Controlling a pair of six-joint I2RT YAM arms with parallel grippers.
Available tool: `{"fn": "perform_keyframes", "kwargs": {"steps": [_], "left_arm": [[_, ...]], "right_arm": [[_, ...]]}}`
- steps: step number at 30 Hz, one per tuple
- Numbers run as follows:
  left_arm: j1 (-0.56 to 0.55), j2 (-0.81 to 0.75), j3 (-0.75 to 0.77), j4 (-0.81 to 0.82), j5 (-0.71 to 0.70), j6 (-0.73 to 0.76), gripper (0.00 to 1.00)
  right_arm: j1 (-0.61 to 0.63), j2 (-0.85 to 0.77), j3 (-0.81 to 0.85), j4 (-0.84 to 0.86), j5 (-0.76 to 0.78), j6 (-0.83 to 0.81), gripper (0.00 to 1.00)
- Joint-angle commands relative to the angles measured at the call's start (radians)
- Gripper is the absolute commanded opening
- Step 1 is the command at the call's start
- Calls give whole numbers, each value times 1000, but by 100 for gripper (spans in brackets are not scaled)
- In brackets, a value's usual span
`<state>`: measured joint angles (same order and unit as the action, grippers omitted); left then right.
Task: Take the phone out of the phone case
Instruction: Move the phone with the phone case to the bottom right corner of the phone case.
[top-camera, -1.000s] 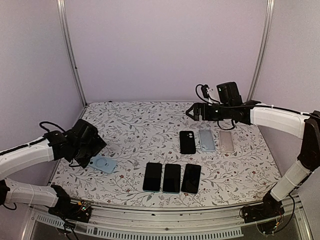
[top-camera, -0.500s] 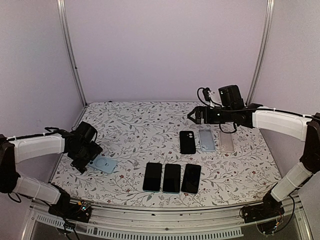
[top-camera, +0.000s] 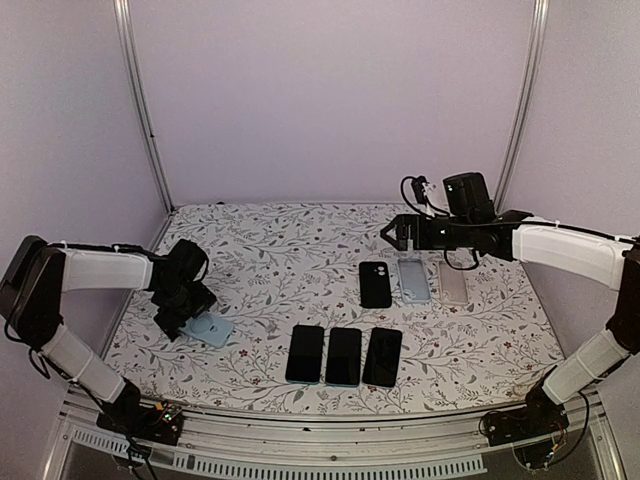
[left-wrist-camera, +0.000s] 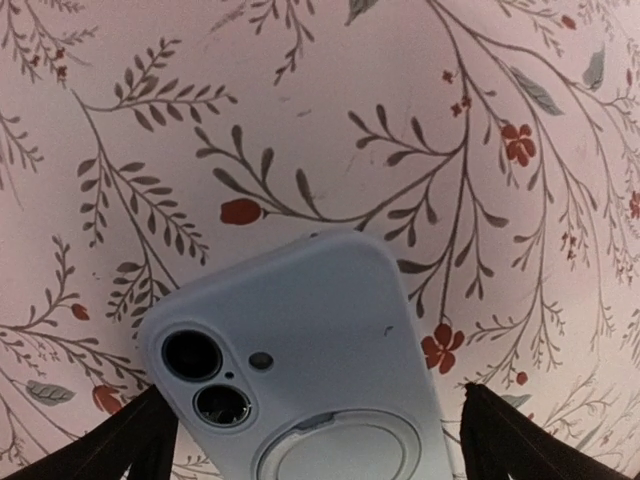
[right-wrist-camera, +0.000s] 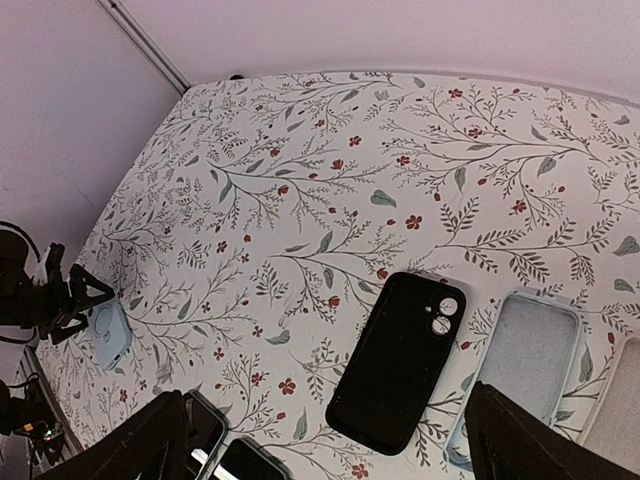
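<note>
soft even light, sharp, faint shadows

The pale-blue cased phone (top-camera: 210, 329) lies flat at far left, back up, 2 lenses showing.

Blue phone case (left-wrist-camera: 310, 330) looked like smooth matt silicone, bench (left-wrist-camera: 330, 120) had a matt floral print, middle phone (top-camera: 343, 356) was glossy.
</note>
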<state>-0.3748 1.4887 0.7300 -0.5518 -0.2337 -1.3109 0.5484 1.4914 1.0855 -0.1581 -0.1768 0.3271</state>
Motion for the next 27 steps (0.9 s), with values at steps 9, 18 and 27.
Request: {"fn": "perform_keyframes", "kwargs": {"steps": [9, 18, 27], "left_arm": [[6, 333, 306, 70, 42, 321, 99], [-49, 514, 489, -11, 25, 451, 99], [-70, 466, 407, 17, 31, 581, 99]], "right_arm": [[-7, -76, -30, -28, 70, -25, 99], [-7, -108, -53, -35, 97, -18, 99], [-6, -112, -60, -37, 94, -8, 99]]}}
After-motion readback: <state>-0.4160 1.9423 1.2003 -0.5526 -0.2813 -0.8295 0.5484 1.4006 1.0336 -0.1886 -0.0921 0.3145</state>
